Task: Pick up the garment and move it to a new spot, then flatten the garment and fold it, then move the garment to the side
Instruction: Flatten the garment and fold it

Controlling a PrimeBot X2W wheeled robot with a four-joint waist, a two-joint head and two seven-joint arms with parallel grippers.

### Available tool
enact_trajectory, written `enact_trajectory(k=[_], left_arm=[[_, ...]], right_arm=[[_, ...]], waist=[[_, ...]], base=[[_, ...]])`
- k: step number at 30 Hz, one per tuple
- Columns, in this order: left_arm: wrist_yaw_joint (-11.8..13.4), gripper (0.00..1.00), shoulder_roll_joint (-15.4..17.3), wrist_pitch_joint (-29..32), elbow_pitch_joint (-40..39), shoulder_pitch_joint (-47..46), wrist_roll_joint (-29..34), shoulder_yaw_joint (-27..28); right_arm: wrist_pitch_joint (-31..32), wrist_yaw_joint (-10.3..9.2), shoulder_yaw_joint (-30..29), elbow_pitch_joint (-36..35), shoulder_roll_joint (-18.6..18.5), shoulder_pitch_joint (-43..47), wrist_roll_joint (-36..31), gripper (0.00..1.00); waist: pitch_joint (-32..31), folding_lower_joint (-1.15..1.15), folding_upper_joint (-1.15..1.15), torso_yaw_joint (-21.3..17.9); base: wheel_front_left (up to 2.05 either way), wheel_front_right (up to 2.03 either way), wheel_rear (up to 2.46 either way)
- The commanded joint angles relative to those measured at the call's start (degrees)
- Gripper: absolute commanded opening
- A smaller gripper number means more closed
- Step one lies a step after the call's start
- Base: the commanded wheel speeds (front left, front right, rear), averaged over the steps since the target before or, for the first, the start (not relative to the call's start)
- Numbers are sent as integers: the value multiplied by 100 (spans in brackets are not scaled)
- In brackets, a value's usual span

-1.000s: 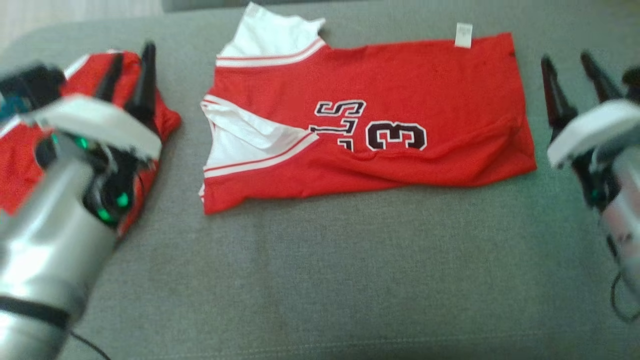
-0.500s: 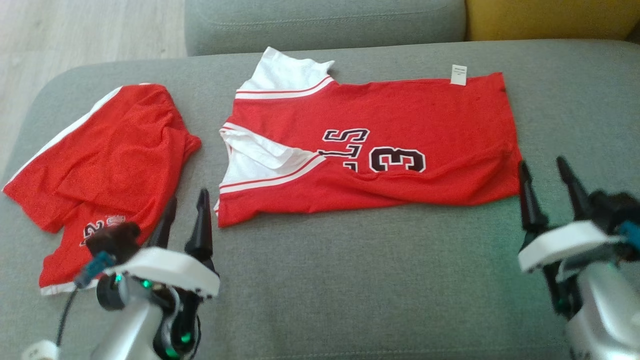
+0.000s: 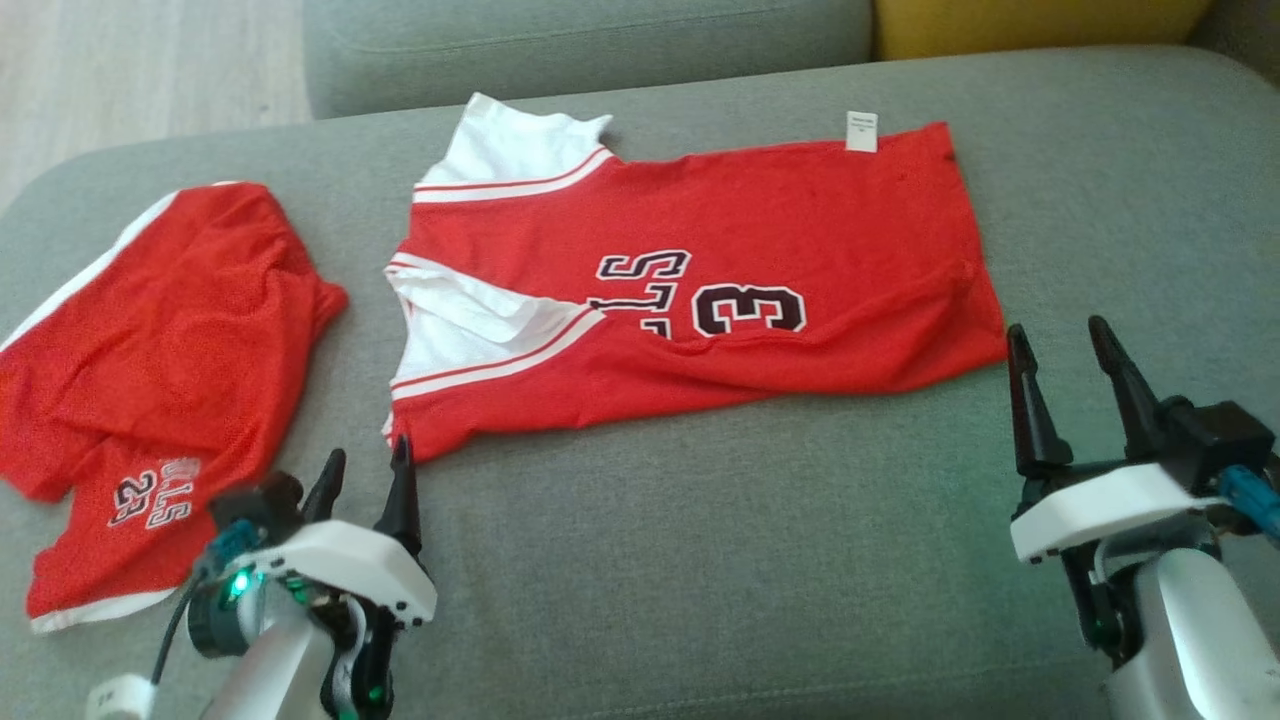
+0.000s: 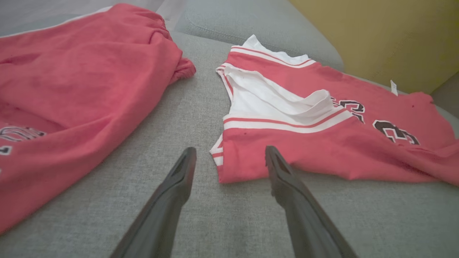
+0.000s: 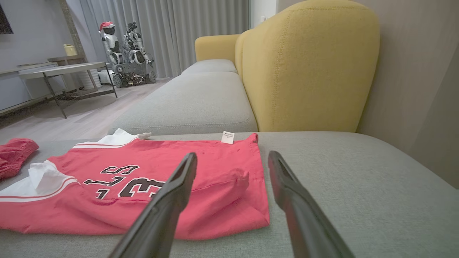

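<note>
Left end effector [image 3: 368,448], right end effector [image 3: 1056,326]: spread, empty, near garment [image 3: 700,230]

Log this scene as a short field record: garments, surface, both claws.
surface: grey cushion
jersey: red and white, lying spread out, collar end to the robot's left, tag at far edge
shorts: red, rumpled, left of jersey, apart from it
left claw: open, empty, at jersey's near left corner
right claw: open, empty, beside jersey's near right corner

Shorts [image 3: 170,330], at 8 o'clock from the jersey [image 3: 750,220], read "ULLS 23"; jersey shows "LS" and "3".
</note>
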Motion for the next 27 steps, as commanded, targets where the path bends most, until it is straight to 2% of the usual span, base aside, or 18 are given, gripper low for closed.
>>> enact_trajectory(k=[1,18,27], left_arm=[[-43,100,50,20,30,-418,44,199],[-101,100,49,360,1433,-1148,109,12],[1,100,46,728,2030,-1433,288,-256]], right_arm=[[47,-5,68,-276,12,-22,-64,100],[195,-5,-194,-723,89,-64,-135,100],[173,-5,-205,-767,135,-66,-167,100]], waist=[[42,0,0,-73],[304,0,0,-476],[364,0,0,-505]], base=[[0,0,0],[0,0,0],[0,0,0]])
